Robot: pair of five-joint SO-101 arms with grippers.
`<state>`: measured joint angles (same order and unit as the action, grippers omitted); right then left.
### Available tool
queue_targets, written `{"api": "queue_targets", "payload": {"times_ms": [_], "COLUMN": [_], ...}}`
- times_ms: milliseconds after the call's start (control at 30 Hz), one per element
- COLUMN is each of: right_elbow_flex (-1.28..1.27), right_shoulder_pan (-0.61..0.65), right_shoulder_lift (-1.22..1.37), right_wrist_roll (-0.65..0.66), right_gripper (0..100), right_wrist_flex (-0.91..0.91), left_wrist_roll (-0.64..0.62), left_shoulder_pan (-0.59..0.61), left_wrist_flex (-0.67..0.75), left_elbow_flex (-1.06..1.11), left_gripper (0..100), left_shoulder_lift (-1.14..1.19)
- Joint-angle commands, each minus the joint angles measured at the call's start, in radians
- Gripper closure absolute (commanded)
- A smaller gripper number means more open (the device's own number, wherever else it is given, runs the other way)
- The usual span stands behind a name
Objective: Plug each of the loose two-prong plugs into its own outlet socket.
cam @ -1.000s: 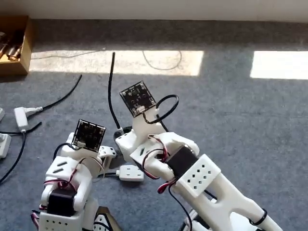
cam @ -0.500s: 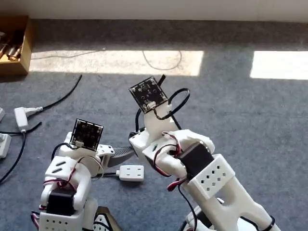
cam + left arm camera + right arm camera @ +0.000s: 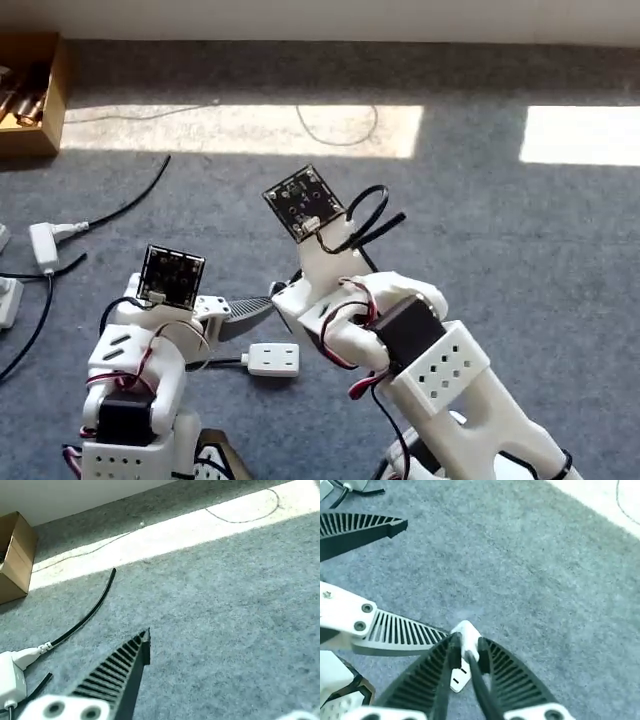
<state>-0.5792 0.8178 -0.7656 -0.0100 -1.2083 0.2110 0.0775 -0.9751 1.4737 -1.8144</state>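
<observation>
Alignment matters: your right gripper (image 3: 468, 652) pinches the black plug (image 3: 476, 680) just above the socket (image 3: 272, 358), at 3 o'clock from the spread left gripper (image 3: 426, 577). Square it up before you press straight down.

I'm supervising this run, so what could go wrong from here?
The white socket lies loose on the carpet with nothing holding it, so pressing the black cord in the right gripper down may shove it aside. The open left gripper sits close beside and could get bumped.
</observation>
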Motion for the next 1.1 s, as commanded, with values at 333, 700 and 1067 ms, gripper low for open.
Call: {"api": "queue_targets", "payload": {"times_ms": [333,700,1067], "right_elbow_flex": [0.056,0.056,0.047], "right_shoulder_pan": [-0.012,-0.008,-0.022], "right_shoulder_lift": [-0.024,-0.021,-0.01], "right_wrist_roll": [0.087,0.173,0.137], "right_gripper": [99.3,99.3,99.3], "right_wrist_flex": [-0.088,-0.133,-0.127], "left_wrist_roll": [-0.005,-0.005,0.0], "left_shoulder_pan": [0.022,0.022,0.166], "left_wrist_flex": [0.026,0.023,-0.006], "left_elbow_flex": [-0.007,-0.005,-0.018], "left_gripper": [50,50,50], "left_shoulder_lift": [-0.004,-0.004,-0.008]}}
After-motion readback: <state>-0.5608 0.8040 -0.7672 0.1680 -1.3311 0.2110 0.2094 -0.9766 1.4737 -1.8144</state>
